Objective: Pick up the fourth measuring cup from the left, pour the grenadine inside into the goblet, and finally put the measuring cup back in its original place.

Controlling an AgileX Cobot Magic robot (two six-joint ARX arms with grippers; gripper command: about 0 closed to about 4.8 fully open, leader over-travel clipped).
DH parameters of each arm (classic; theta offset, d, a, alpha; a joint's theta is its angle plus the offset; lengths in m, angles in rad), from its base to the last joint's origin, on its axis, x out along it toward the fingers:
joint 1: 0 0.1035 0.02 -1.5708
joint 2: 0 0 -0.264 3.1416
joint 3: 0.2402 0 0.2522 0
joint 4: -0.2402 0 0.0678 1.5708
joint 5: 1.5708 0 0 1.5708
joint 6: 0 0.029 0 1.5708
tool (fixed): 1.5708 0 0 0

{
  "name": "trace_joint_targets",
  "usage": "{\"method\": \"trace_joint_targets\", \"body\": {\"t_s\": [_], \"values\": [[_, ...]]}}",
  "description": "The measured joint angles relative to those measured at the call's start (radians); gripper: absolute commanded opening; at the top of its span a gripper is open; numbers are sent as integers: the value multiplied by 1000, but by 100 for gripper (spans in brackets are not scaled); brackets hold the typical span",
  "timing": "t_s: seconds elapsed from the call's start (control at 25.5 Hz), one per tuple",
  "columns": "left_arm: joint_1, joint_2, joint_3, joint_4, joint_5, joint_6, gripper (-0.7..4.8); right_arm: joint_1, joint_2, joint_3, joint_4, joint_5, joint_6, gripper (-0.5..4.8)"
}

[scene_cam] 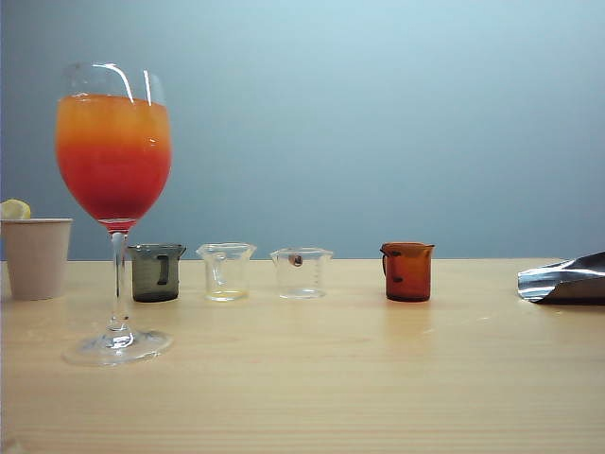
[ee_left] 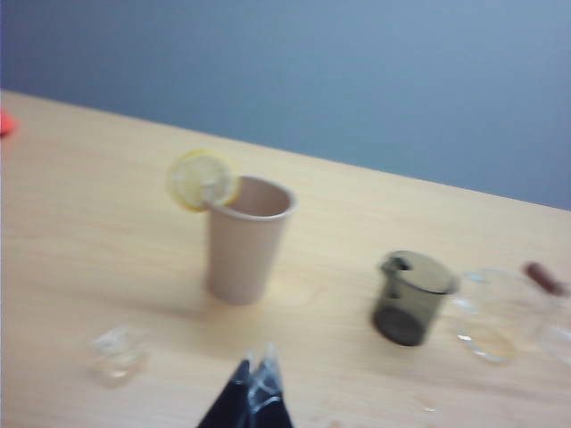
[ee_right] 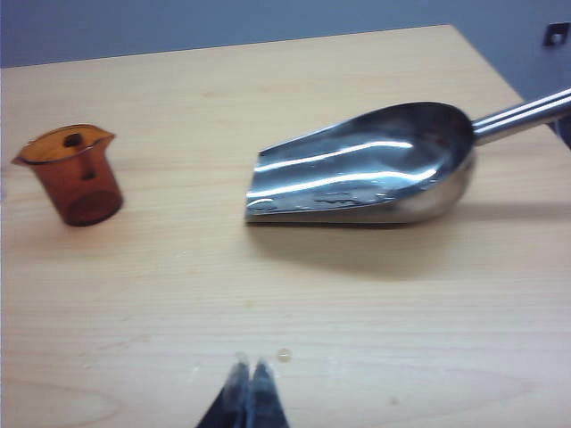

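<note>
The fourth measuring cup (scene_cam: 407, 271), amber-orange with a side handle, stands upright at the right end of the row of cups; the right wrist view shows this cup (ee_right: 71, 174) too. The tall goblet (scene_cam: 118, 284) stands at the front left, holding an orange drink with a deep red layer of grenadine (scene_cam: 113, 184) low in the bowl. My left gripper (ee_left: 257, 364) is shut on nothing, hovering over the table short of the paper cup. My right gripper (ee_right: 250, 367) is shut and empty, well back from the amber cup. Neither gripper appears in the exterior view.
A beige paper cup (scene_cam: 36, 257) with a lemon slice (ee_left: 202, 180) on its rim stands far left. A smoky grey cup (scene_cam: 156, 272) and two clear cups (scene_cam: 226, 271) (scene_cam: 302, 272) fill out the row. A shiny metal scoop (ee_right: 375, 165) lies at the right.
</note>
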Motion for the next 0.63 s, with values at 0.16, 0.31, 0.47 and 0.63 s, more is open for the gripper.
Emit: {"method": "trace_joint_targets", "body": {"t_s": [0.16, 0.31, 0.47, 0.63], "values": [[-2, 0, 0, -13, -23, 0, -5, -27, 0, 0, 0, 0, 0, 9], [-1, 0, 0, -13, -24, 0, -5, -27, 0, 0, 0, -3, 0, 9], [-1, 0, 0, -13, -25, 0, -5, -27, 0, 0, 0, -3, 0, 9], [-1, 0, 0, -13, -25, 0, -5, -27, 0, 0, 0, -3, 0, 9]]}}
